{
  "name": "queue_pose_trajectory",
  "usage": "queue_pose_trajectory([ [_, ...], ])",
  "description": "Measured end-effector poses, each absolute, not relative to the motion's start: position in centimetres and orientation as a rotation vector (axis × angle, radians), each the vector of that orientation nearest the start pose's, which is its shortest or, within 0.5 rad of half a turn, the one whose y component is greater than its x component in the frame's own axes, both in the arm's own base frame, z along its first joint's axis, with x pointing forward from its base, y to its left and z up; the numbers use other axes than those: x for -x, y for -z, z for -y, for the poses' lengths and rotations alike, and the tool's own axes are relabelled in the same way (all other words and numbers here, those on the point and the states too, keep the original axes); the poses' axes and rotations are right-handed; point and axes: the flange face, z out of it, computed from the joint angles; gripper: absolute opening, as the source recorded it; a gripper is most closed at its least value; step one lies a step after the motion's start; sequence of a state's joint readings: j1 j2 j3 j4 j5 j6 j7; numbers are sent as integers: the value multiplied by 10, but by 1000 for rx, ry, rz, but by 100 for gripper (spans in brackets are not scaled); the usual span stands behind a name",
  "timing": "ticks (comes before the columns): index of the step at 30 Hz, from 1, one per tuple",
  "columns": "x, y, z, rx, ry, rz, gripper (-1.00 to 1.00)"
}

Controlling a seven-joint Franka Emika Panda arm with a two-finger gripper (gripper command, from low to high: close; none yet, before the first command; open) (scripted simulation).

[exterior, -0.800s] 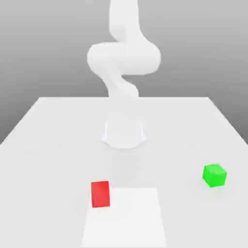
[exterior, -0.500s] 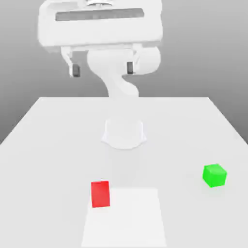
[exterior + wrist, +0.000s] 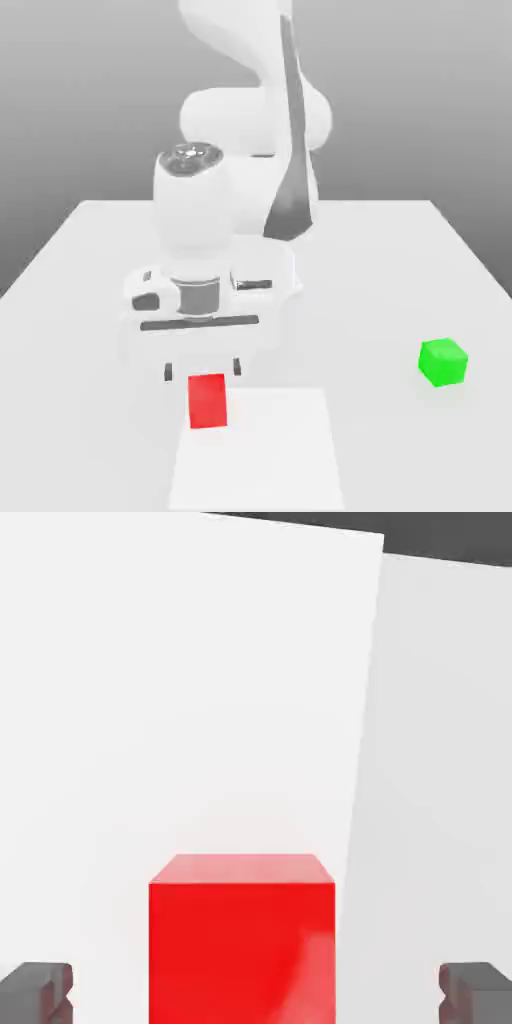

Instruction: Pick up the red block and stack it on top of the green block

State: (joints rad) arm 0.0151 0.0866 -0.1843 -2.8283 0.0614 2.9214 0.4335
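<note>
Near the front of the white table [image 3: 90,260], before a plain grey backdrop, the gripper [image 3: 203,371] hangs spread wide over the red block [image 3: 207,401]. Its fingers [image 3: 36,990] flank that block without touching. The green block [image 3: 443,361] sits well apart, toward the exterior view's right.

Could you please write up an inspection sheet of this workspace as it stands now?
Surface: white table with a brighter white patch near the front.
Job's things: red block upright at the patch's edge; green block apart, toward the exterior view's right, nothing on it.
Clutter: nothing seen.
Grippers: gripper just above the red block, jaws open and spread wider than the block, fingertips flanking it, not touching.
Cables: nothing seen.
Surroundings: plain grey backdrop.
</note>
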Motion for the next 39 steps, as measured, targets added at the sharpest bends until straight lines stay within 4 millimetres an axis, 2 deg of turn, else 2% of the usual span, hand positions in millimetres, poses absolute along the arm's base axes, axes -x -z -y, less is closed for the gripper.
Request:
queue_pose_trajectory([
  [5,-355,-148,67,2970,4,-1026,0],
  [6,-354,-144,66,2970,2,-1027,-100],
  [13,-354,-144,66,2970,2,-1026,-100],
  [24,-355,-204,67,2969,4,-1029,-100],
  [25,-356,-208,58,2986,1,-976,-100],
  [28,-364,-216,-12,3093,-2,-532,-100],
  [31,-360,-223,-81,3136,-4,-60,-100],
  [35,-337,-231,-162,3094,-4,516,-100],
  [39,-297,-240,-232,2960,-5,1044,-100],
])
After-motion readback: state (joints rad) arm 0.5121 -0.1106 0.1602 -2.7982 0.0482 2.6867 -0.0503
